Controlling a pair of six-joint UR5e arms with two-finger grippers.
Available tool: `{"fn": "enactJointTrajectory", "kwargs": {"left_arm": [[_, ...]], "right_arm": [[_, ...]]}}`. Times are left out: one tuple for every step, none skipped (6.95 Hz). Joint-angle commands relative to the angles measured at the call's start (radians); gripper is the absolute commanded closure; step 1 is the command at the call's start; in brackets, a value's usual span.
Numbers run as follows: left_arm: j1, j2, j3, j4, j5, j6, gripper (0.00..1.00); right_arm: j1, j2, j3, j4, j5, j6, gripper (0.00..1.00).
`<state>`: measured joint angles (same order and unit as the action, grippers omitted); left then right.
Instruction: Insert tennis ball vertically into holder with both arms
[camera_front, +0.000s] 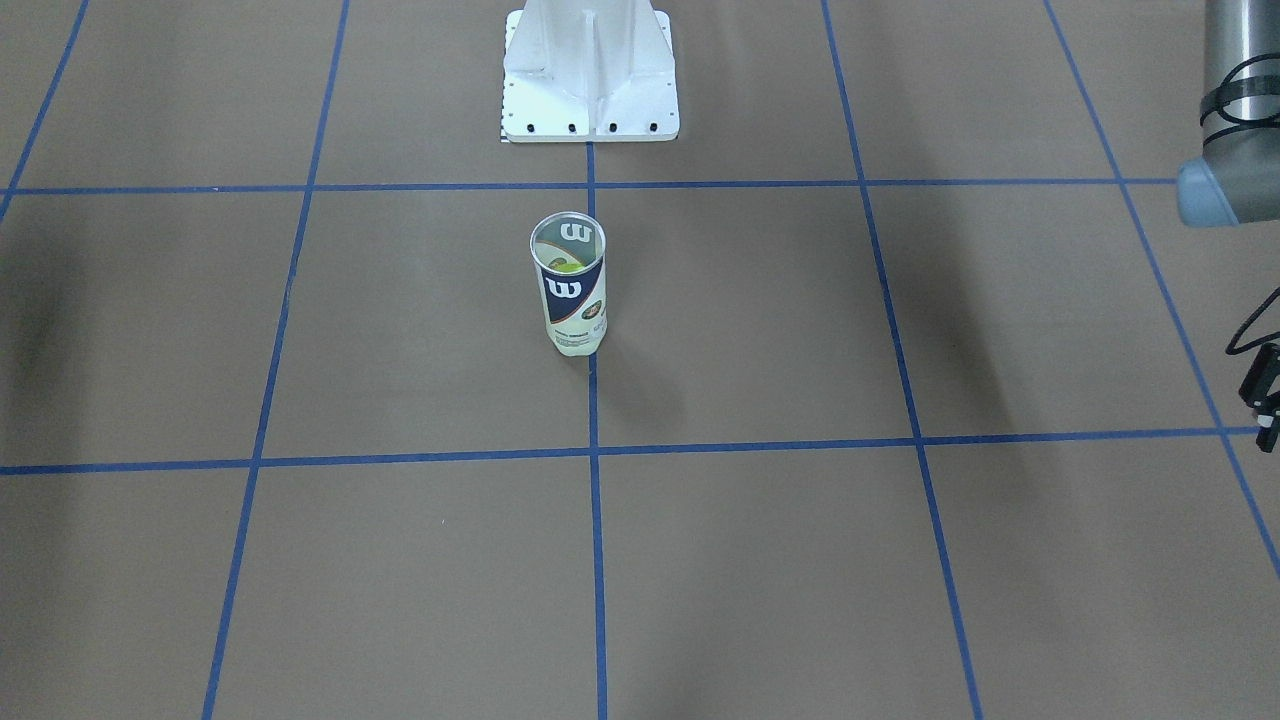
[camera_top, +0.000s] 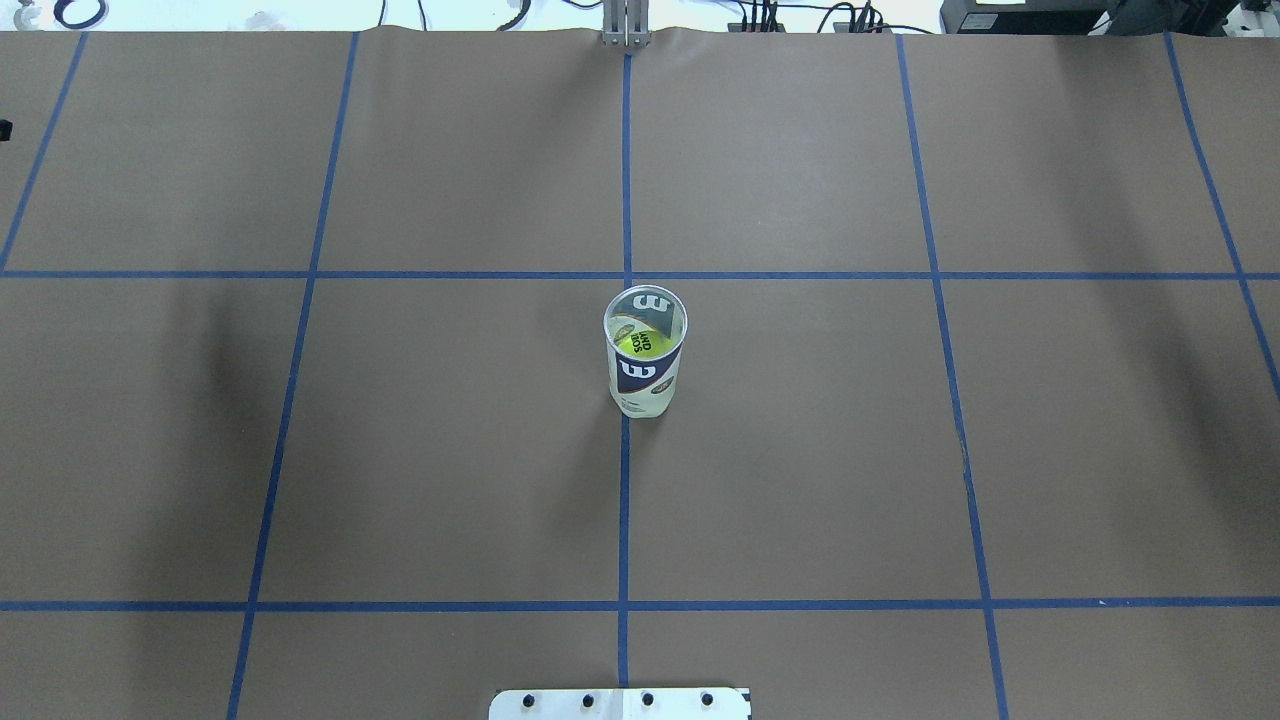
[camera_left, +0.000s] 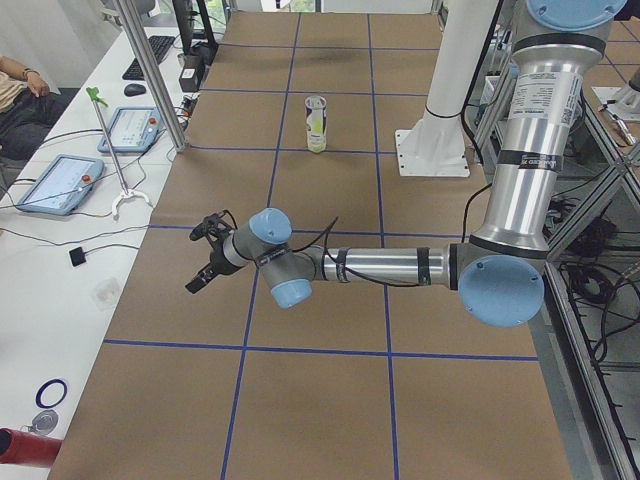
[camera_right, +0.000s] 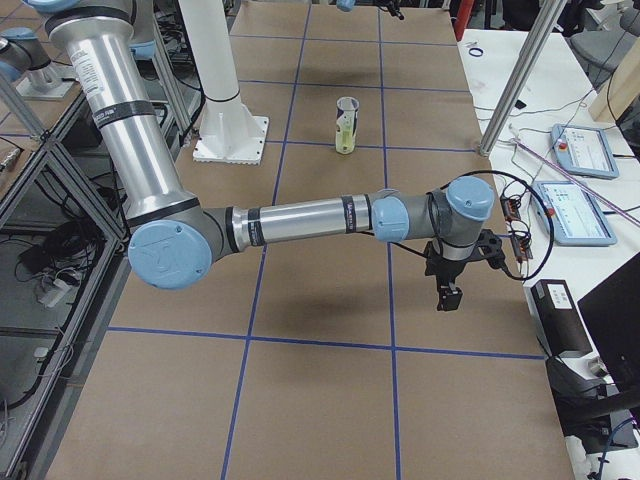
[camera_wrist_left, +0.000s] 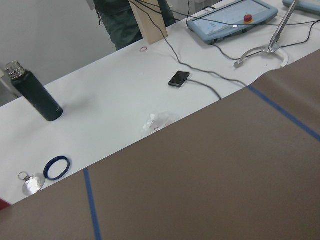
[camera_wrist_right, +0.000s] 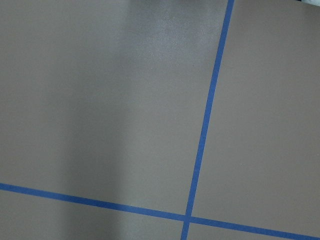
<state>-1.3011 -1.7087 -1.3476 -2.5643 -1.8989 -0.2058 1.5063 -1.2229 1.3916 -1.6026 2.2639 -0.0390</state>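
The holder, a clear can with a navy-and-white "W" label, stands upright at the middle of the table, its top open. A yellow-green tennis ball lies inside it, low in the can, and also shows through the mouth of the holder. Both arms are far from it, stretched out to opposite ends of the table. My left gripper hovers near the table's left edge; my right gripper hangs near the right edge. Whether either is open or shut I cannot tell. Neither wrist view shows the holder.
The white pedestal base stands behind the holder. The bench past the left edge carries a dark bottle, a blue ring, a phone, cables and tablets. A person sits at its far end.
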Motion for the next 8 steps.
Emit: {"fn": "enactJointTrajectory", "kwargs": {"left_arm": [[-0.111,0.004,-0.001,0.339,-0.17,0.221,0.01],[-0.159,0.006,-0.001,0.507,-0.275,0.218,0.0],[-0.225,-0.006,-0.001,0.691,-0.349,0.218,0.0],[-0.24,-0.088,0.001,1.032,-0.353,0.217,0.0],[-0.239,-0.139,0.005,1.251,-0.351,0.216,0.0],[-0.241,-0.138,-0.001,1.265,-0.374,0.216,0.0],[-0.254,-0.138,-0.011,1.254,-0.411,0.226,0.0],[-0.26,-0.132,-0.015,1.204,-0.466,0.221,0.0]], "right_arm": [[-0.001,-0.007,-0.002,0.001,-0.003,0.001,0.01],[-0.001,-0.01,-0.003,0.0,-0.004,0.001,0.01],[-0.001,-0.013,-0.003,-0.002,-0.006,0.004,0.01],[-0.001,-0.014,-0.011,-0.003,-0.004,0.004,0.01],[-0.001,-0.012,-0.009,-0.005,-0.003,0.005,0.01],[-0.001,-0.014,-0.011,-0.01,-0.003,0.007,0.01],[-0.001,-0.015,-0.011,-0.01,-0.003,0.022,0.01],[-0.005,-0.014,-0.011,-0.011,-0.004,0.031,0.01]]}}
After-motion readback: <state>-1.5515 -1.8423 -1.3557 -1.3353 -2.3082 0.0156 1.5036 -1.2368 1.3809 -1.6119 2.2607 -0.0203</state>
